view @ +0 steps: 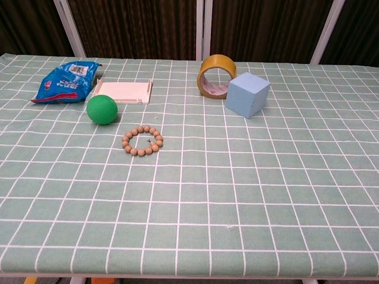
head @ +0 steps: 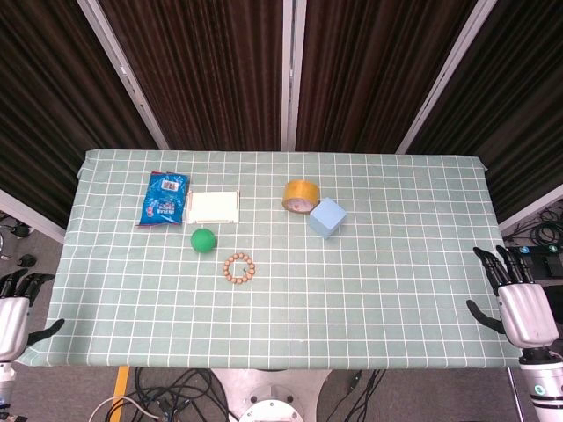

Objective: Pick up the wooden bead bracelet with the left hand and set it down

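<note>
Two hands sit off the bench in the head view: the left hand point(head: 16, 308) hangs beside the near left corner with its fingers spread and nothing in them, and the right hand point(head: 519, 303) stands just off the right edge near the front corner, fingers likewise spread and holding nothing. Between them the bench point(head: 396, 290), under a green checked cloth, lies wide and bare across its front half and its whole right side. The wooden bead bracelet point(head: 238, 268) lies flat left of centre, well apart from both hands, with a green ball point(head: 203, 240) just beyond it to the left. Further back are a blue snack bag point(head: 164, 199), a shallow white tray point(head: 214, 207) beside it, a roll of yellow tape point(head: 301, 195) and a light blue block point(head: 326, 217) touching the roll. From the chest view neither hand shows; the bracelet point(view: 142, 141) lies as a closed ring with open cloth all round it in front, the ball point(view: 102, 109) near its back left, the tray point(view: 123, 92) showing nothing inside, the tape point(view: 217, 76) standing on edge against the block point(view: 247, 94), and the bag point(view: 66, 81) towards the back left edge.
</note>
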